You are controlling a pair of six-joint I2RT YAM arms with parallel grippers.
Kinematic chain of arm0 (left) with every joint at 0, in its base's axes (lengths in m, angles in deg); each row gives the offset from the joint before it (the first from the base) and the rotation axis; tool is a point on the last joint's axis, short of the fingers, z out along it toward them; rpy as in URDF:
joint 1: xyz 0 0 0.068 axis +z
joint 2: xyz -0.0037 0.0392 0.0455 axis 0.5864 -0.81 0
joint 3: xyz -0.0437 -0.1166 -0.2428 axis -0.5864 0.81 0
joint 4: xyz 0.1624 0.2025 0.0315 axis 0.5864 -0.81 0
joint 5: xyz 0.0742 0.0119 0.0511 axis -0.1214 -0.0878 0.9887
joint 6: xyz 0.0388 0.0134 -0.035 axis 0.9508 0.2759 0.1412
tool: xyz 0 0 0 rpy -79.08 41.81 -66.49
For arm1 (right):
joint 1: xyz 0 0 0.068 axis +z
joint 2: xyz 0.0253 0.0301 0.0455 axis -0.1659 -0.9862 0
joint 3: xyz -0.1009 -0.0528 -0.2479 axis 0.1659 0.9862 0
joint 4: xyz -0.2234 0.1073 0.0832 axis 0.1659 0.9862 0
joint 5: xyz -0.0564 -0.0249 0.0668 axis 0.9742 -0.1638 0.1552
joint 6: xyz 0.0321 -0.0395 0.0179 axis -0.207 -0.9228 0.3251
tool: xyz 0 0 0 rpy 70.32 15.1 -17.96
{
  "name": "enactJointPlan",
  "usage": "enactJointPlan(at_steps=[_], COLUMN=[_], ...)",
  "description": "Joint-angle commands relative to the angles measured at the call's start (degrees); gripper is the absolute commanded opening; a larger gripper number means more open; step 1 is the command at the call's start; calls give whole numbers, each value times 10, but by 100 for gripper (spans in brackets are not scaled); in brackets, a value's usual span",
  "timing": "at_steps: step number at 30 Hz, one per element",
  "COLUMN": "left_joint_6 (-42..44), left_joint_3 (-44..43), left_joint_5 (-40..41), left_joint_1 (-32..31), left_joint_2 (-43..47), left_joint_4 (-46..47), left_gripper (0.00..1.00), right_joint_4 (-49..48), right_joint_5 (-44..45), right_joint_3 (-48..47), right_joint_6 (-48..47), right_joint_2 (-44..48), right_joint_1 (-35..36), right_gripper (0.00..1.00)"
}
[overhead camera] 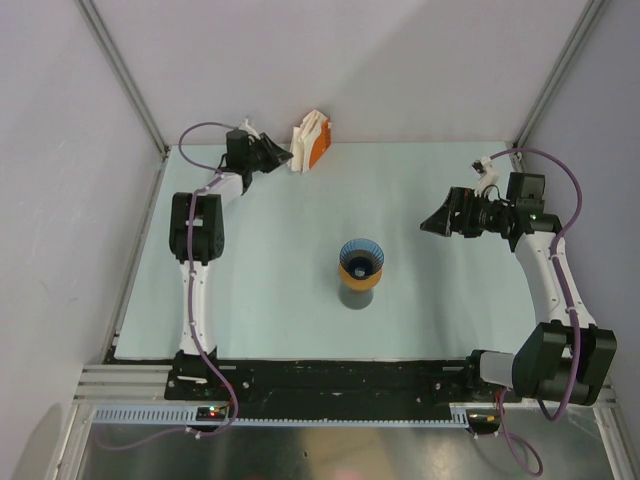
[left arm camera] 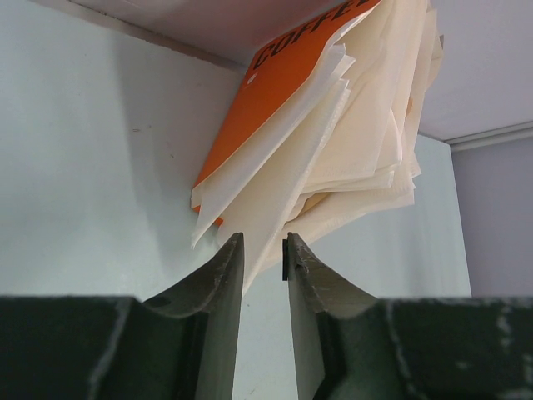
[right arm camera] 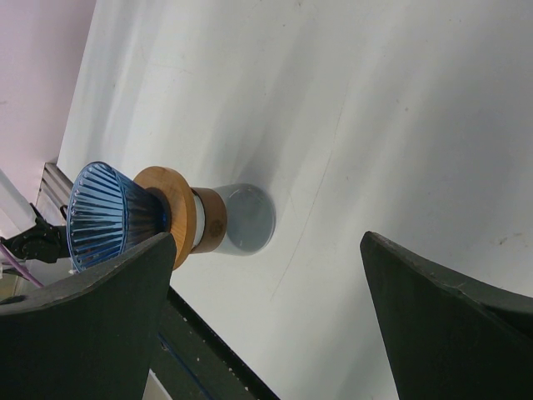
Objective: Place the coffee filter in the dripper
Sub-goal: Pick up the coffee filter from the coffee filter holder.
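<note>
The blue ribbed dripper (overhead camera: 360, 256) stands mid-table on a wooden ring over a grey cup; in the right wrist view the dripper (right arm camera: 104, 212) lies at the left. A fanned stack of cream coffee filters (left arm camera: 333, 150) in an orange pack (overhead camera: 312, 142) leans at the back wall. My left gripper (overhead camera: 283, 157) is right at the stack. In the left wrist view the left gripper (left arm camera: 262, 246) has its jaws narrowly apart, with the corner of one filter (left arm camera: 275, 200) reaching between them along the left finger. My right gripper (overhead camera: 428, 225) hangs wide open to the right of the dripper, holding nothing.
The wooden ring (right arm camera: 162, 212) and grey cup (right arm camera: 241, 218) carry the dripper. The back wall stands just behind the filter pack. A black rail (overhead camera: 330, 378) runs along the near edge of the table.
</note>
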Motion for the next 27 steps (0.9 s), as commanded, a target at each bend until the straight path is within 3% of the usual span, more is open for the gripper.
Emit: enactJointPlan(at_steps=[1,27], left_joint_6=[1,-58], left_joint_3=[-13,-123], left_joint_5=[-11,-2], left_joint_1=[-1,-14], left_joint_2=[12,-63], left_joint_4=[25,-28], left_gripper=[32,31], right_joint_4=[-10,-12], right_joint_5=[-6,-2], right_joint_3=[-1,-1], right_joint_6=[4,4], right_joint_2=[0,-1], right_joint_1=[-3,-6], right_gripper=[99,99])
